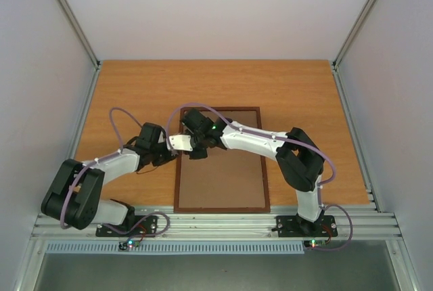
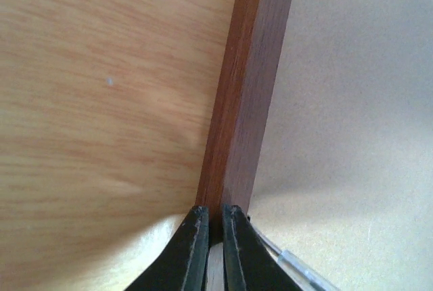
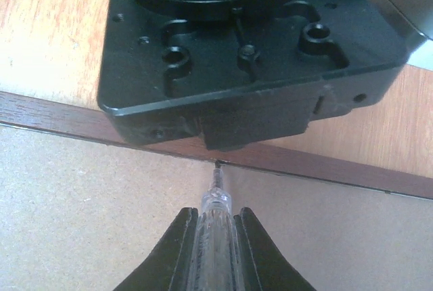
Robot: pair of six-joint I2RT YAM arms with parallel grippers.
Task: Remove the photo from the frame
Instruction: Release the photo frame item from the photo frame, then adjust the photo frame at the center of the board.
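Right gripper [image 3: 215,218] clamped on a clear-handled tool [image 3: 215,199], tip set at the inner seam of the frame [image 1: 220,209]
Item lies back up at mid-table [image 1: 135,88], brown backing board [image 1: 223,183] in place; left gripper [image 2: 210,215], jaws all but together, bears on the left rail just beside the tool tip; no photo in view, judged hidden under the board. Progress: early, with the backing not yet lifted and the photo's removal left to do
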